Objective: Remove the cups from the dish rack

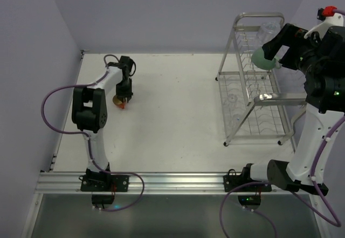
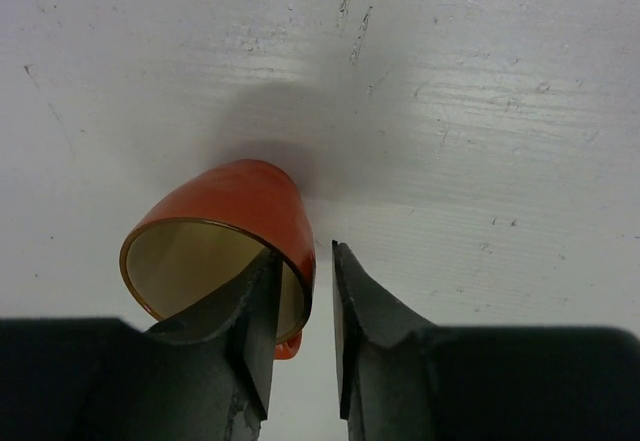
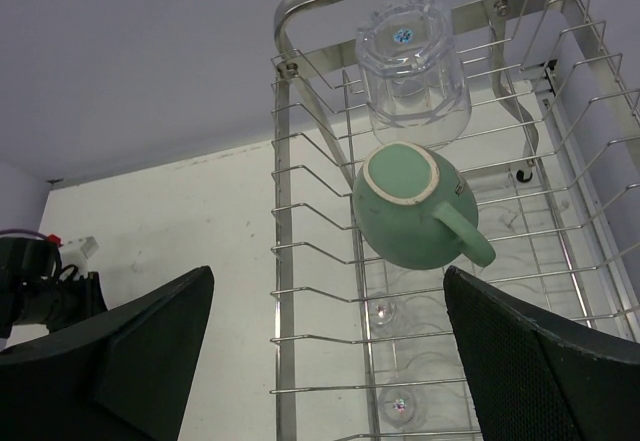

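Black fingers (image 2: 255, 321) of the left gripper (image 2: 306, 281) fill the bottom of the left wrist view. They are letting go of the wall of the orange-red mug (image 2: 240, 196). One finger is inside the mug and the other is outside. The mug is tipped, so its cream inside shows. A bit of its handle peeks out under the rim. It is low down at the white bench (image 1: 178, 103), on the left side. I cannot tell if it touches the bench.

The dish rack (image 3: 278, 261) stands on the right side of the bench, well apart from the orange-red mug. It is made of silver wire and has two shelves and a looped handle on top.

The mint-green mug (image 3: 410, 211) sits on the top shelf of the rack. It is turned over, so its bottom faces the right wrist camera. Its handle sticks out to the lower right in that view. The clear glass tumbler (image 3: 412, 71) is turned over too. It sits just behind the green mug, near the looped handle.

The right gripper (image 3: 330, 351) is up by the top shelf. Its two fingers are spread wide and hold nothing. The green mug is straight ahead of the gap, and the fingers do not touch it.
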